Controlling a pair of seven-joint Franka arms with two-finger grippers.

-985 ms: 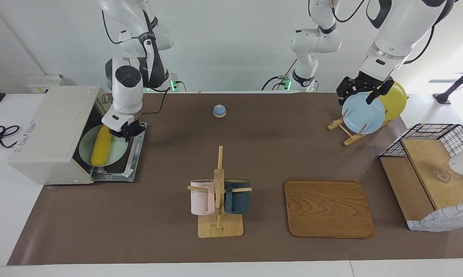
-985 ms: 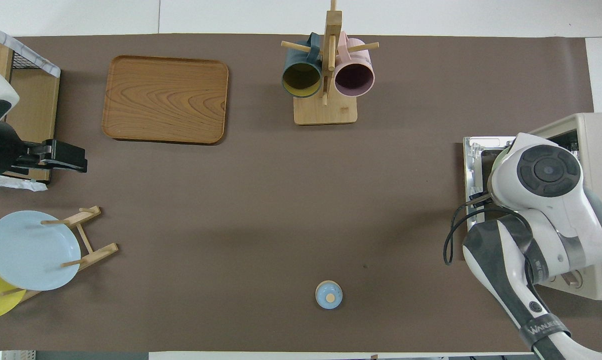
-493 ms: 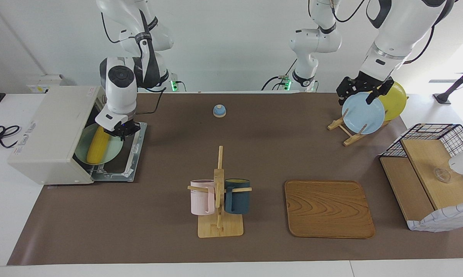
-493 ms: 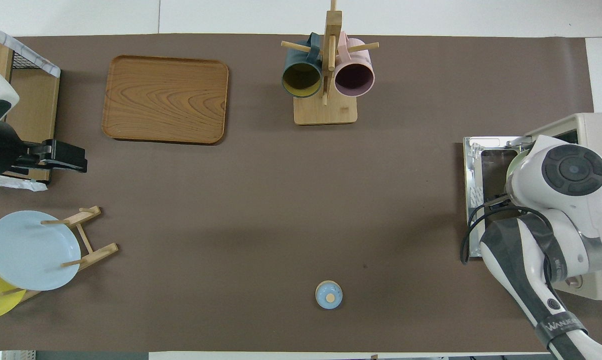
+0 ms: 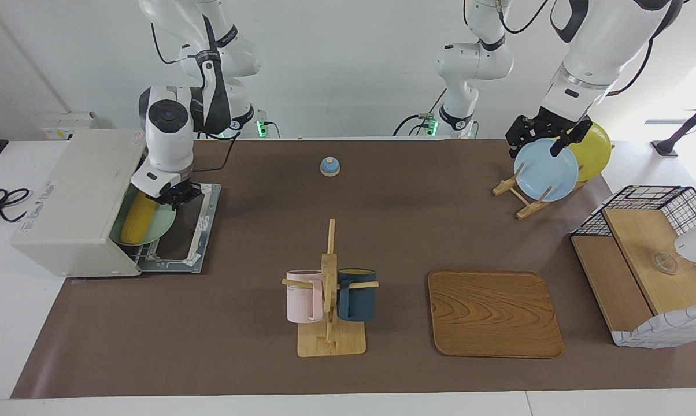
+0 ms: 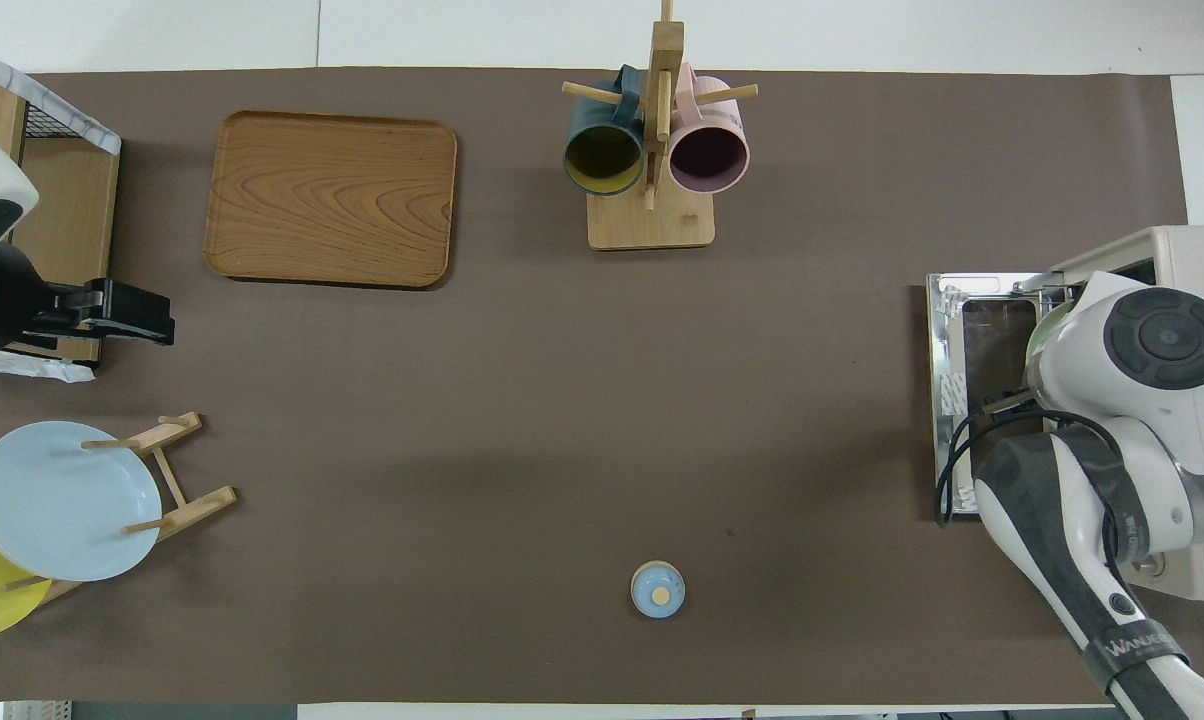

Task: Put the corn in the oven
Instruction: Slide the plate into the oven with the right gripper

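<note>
Pushed deeper: corn (image 5: 135, 219) on green plate (image 5: 162, 222) mostly inside oven (image 5: 73, 202). Right gripper (image 5: 173, 199) at plate's rim, finger state unclear. Left gripper (image 5: 547, 138) open, waiting over plate rack (image 5: 518, 193).

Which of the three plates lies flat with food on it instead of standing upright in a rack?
The pale green round plate inside the off-white toaster oven; the yellow corn cob lies on it. The light blue plate and yellow plate stand in the wooden rack.

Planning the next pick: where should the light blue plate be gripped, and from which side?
Probably pinch the top rim, coming straight down from above: the light blue plate stands on edge in the wooden rack, whose pegs hold its lower half.
</note>
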